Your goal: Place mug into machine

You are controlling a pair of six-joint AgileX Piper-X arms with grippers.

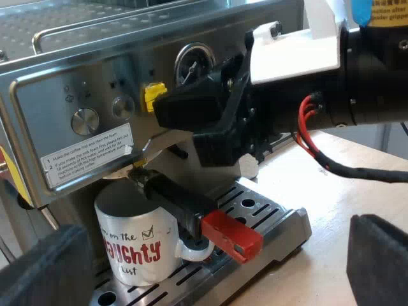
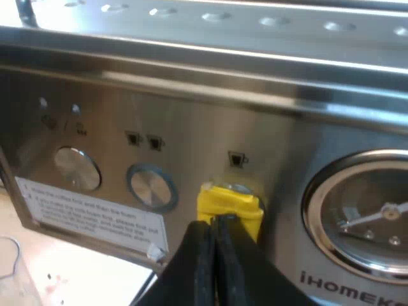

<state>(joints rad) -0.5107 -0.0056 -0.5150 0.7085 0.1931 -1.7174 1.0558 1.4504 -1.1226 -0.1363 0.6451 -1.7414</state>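
Now we see the mug (image 1: 137, 245) standing upright on the drip tray (image 1: 268, 213) of the espresso machine (image 1: 64, 95). It sits just beneath the metal holder (image 1: 178, 201) locked into the front, whose red end (image 1: 233, 237) juts out past the mug's own handle. Our left gripper (image 1: 213, 268) hangs near the tray, fingers wide apart and holding nothing. Our right gripper (image 2: 213, 226) has its fingers pressed together, tips at the yellow button (image 2: 229, 201) near the pressure gauge (image 2: 363, 213).
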